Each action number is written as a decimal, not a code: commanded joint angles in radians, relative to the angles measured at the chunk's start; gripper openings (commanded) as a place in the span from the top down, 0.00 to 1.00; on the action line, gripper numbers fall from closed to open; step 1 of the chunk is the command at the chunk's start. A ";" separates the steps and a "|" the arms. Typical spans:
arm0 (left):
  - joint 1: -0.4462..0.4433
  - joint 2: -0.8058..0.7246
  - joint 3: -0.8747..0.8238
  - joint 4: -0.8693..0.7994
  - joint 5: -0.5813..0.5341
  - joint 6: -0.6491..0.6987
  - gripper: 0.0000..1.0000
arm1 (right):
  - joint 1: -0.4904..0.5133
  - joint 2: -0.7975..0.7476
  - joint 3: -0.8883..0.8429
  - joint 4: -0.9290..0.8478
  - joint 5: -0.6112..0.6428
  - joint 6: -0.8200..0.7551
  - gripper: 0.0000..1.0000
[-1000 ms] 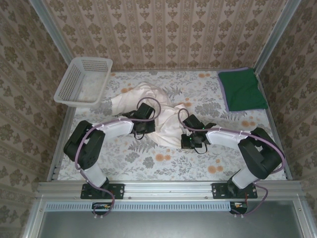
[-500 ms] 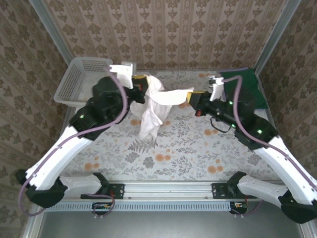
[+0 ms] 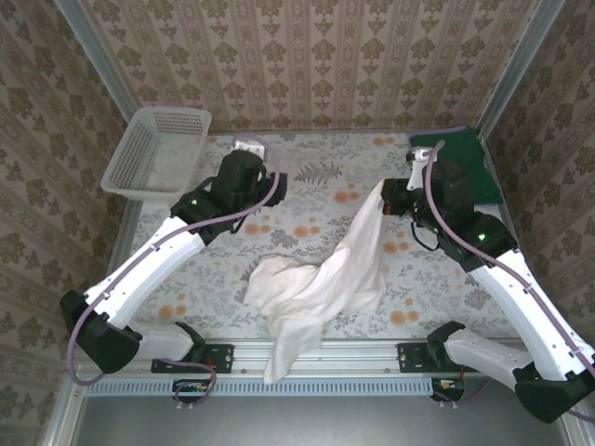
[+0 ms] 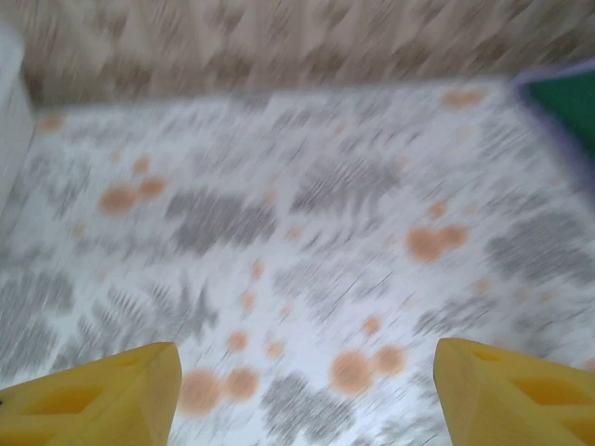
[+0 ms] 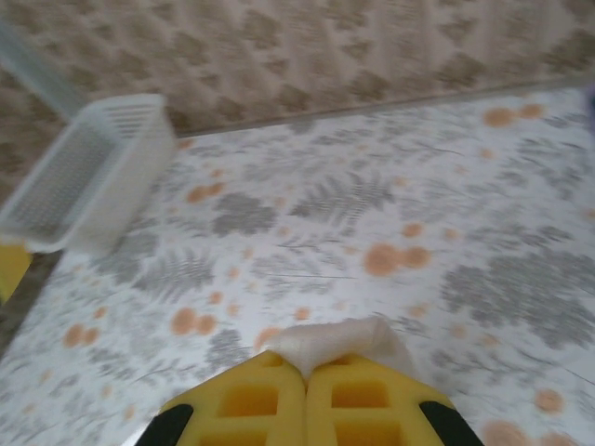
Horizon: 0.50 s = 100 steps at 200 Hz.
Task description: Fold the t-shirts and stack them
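At ten o'clock of the top view, white mesh basket (image 3: pixel 153 153) on the far left corner of the flowered table (image 3: pixel 307 167). Toward three o'clock from it, left gripper (image 3: pixel 249 150), raised over bare tablecloth. In its own blurred wrist view, yellow fingers (image 4: pixel 102 395) spread wide apart: released, grasping nothing.

Past centre, cream-white t-shirt (image 3: pixel 325 279), unfolded and rumpled. Pinched by one end at the right gripper (image 3: pixel 381 193), trailing from there toward seven o'clock, loose on the table, lowest tail draped over the near rail (image 3: pixel 372 351) at six o'clock. In the right wrist view, both fingers pressed together, clenched on a small bunch of that cream cloth, with the basket off at nine o'clock.

At two o'clock, dark green t-shirt (image 3: pixel 465 163) with purplish edge, flat in the table's far right corner, partly hidden behind the right arm, well apart from the cream one.
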 commanded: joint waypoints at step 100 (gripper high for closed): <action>-0.094 -0.034 -0.607 0.141 0.451 -0.327 0.44 | -0.122 0.041 -0.131 0.023 -0.080 0.036 1.00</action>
